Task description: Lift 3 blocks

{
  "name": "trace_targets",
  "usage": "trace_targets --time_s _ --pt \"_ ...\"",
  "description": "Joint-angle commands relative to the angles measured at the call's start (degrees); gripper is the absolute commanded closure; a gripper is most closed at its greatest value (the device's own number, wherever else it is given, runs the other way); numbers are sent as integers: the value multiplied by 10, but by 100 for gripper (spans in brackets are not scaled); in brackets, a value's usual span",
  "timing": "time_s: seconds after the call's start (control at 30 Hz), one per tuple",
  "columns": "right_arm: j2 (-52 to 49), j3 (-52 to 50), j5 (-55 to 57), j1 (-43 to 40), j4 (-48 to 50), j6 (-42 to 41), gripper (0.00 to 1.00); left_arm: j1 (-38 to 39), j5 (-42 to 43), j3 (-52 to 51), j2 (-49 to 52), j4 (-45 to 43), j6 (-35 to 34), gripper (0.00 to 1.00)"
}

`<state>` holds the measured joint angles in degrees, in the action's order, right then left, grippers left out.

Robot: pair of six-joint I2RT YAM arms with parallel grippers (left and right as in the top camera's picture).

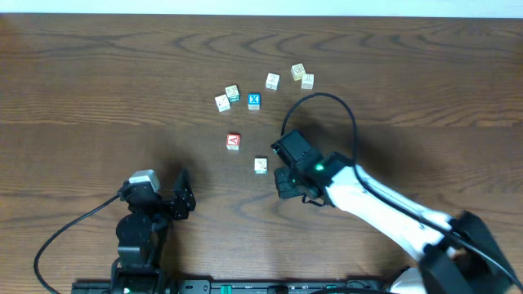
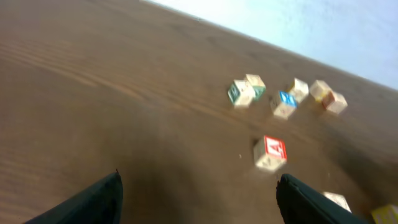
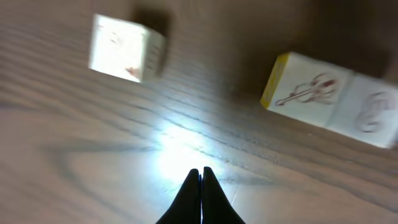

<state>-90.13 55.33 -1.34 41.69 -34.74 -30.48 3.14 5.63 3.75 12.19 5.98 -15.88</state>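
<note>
Several cream-white blocks lie on the wooden table. One pair [image 1: 227, 98] sits left of the blue X cube [image 1: 254, 101]. A single block [image 1: 272, 80] and another pair [image 1: 303, 76] lie further right, and one block [image 1: 261, 166] lies alone nearer the front. My right gripper [image 1: 282, 145] is shut and empty, just right of the lone front block. In the right wrist view its tips [image 3: 200, 173] point at bare table, short of the single block [image 3: 121, 50] and the pair [image 3: 329, 99]. My left gripper [image 1: 186, 196] stands open and empty, far left of the blocks [image 2: 247, 91].
A red cube marked A [image 1: 234, 141] lies between the back cluster and the lone front block; the left wrist view shows the red cube [image 2: 270, 152] ahead of the left gripper [image 2: 199, 190]. A black cable [image 1: 343, 106] arcs over the right arm.
</note>
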Motion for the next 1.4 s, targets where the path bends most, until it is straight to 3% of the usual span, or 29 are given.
trace_targets --time_s 0.0,0.1,0.27,0.43,0.67,0.7,0.77,0.93,1.1,1.2,1.3,1.37 --pt "68 9 3 -16 -1 10 93 -2 17 73 44 28 10 21" --pt "144 9 22 -64 -5 10 83 -2 23 173 156 95 32 20" --pt "224 9 28 -186 -29 50 74 2 125 325 350 177 38 21" --pt "243 9 3 -316 -88 83 75 52 212 465 527 268 61 21" --pt "231 9 -50 -425 -118 139 80 118 266 492 664 258 58 21" --pt "227 9 -50 -434 -118 150 79 128 266 492 687 253 57 48" --pt "221 9 -51 -435 -118 152 78 137 265 492 702 248 57 64" --pt "187 7 -70 -435 -118 152 80 164 190 492 716 242 42 69" --pt "133 7 -84 -435 -131 153 98 224 43 492 717 245 7 76" --pt "106 7 -106 -428 -147 169 99 257 -29 492 717 235 -1 76" --pt "102 6 -108 -407 -148 173 99 261 -40 492 724 224 -1 78" --pt "102 6 -107 -394 -147 173 99 256 -40 492 738 216 -1 89"
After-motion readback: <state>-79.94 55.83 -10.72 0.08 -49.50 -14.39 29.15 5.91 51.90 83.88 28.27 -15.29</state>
